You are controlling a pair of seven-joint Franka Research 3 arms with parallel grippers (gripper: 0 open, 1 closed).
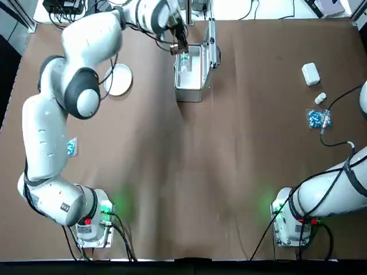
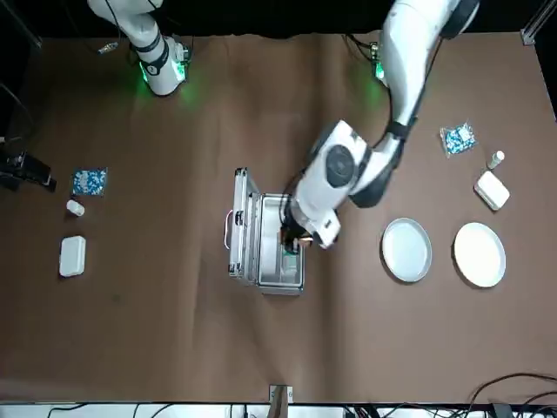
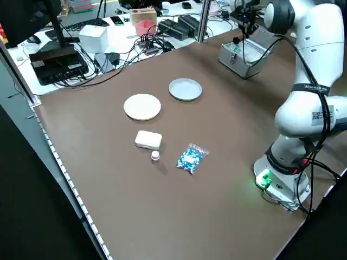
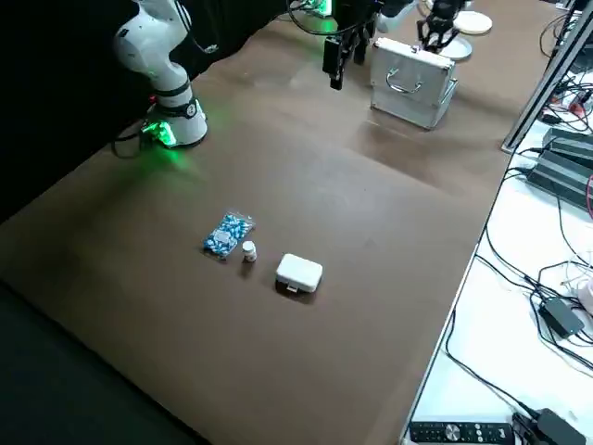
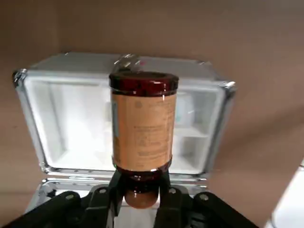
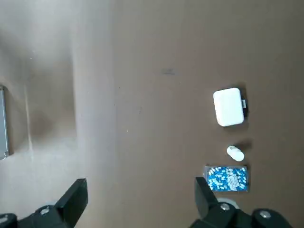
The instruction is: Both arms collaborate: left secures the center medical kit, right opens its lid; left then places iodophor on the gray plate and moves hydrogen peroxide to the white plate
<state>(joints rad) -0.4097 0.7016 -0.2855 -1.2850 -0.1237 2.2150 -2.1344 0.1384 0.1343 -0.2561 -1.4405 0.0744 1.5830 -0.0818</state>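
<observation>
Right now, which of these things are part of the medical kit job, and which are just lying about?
In the job:
- medical kit, open
- brown bottle, in the left gripper over the kit
- gray plate
- white plate
- right gripper, open, away from the kit

Just lying about:
- two white rounded boxes
- two small white bottles
- two blue-and-white packets
</observation>
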